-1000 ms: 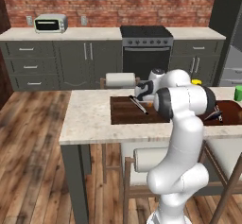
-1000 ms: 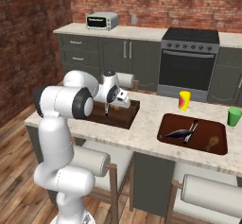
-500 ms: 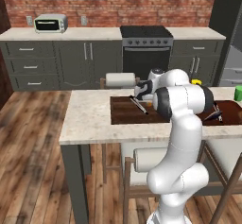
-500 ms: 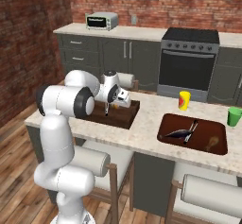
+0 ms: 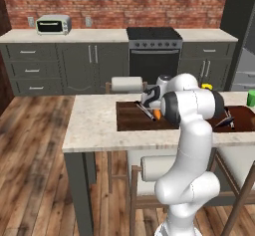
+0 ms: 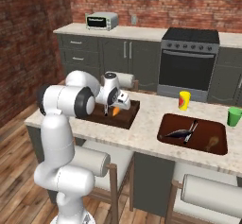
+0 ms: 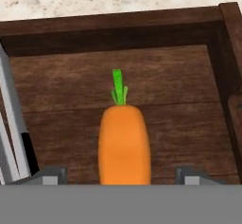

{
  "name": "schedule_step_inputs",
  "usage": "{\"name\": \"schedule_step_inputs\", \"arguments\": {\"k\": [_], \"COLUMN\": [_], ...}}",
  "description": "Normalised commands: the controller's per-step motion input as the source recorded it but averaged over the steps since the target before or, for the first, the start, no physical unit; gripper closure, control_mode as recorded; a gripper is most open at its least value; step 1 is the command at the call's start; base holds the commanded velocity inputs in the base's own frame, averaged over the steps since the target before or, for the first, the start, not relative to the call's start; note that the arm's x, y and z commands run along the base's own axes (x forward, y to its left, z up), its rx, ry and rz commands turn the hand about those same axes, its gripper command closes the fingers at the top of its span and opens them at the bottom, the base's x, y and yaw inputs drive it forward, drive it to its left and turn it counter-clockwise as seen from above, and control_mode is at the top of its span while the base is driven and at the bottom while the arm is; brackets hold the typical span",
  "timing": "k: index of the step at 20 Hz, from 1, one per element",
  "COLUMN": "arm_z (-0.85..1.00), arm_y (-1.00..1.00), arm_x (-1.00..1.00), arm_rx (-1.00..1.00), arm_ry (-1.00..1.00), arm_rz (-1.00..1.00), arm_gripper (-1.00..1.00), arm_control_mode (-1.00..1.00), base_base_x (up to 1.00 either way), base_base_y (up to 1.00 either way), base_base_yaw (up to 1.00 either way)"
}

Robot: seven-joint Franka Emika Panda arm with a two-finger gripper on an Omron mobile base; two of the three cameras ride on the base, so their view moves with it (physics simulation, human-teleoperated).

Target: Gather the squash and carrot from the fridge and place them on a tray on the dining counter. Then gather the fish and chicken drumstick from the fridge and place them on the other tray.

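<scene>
Speckled pale stone forms the dining counter (image 5: 94,123), a smooth slab edged square, backed by red brick and grey cabinets. On it sits a dark wooden tray (image 7: 142,34), grained, with raised walls; its corner shows at 2 o'clock in the hand view. A smooth orange carrot (image 7: 124,142), blunt and cylindrical with a short green top pointing to 12 o'clock, lies flat on the tray floor. The gripper (image 7: 120,173) stands spread, one fingertip (image 7: 52,175) on each side of the carrot, neither touching it. A grey metal utensil (image 7: 14,124) lies at 9 o'clock. Bare wood stays free toward 12 and 3 o'clock.
</scene>
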Motion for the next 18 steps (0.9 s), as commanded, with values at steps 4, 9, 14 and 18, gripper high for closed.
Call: {"name": "schedule_step_inputs", "arguments": {"k": [4, 9, 14, 18], "arm_z": [0.15, 0.48, 0.6, 0.46], "arm_y": [0.0, 0.0, -0.03, -0.08], "arm_x": [-0.19, -0.4, -0.52, -0.6], "arm_rx": [0.06, 0.01, 0.0, -0.02], "arm_ry": [-0.01, -0.03, -0.1, -0.14], "arm_rz": [0.0, 0.0, 0.0, 0.0], "arm_gripper": [-1.0, -1.0, -1.0, -1.0], "arm_control_mode": [-1.0, -1.0, -1.0, -1.0], "base_base_x": [0.0, 0.0, 0.0, 0.0], "base_base_y": [0.0, 0.0, 0.0, 0.0], "base_base_yaw": [0.0, 0.0, 0.0, 0.0]}}
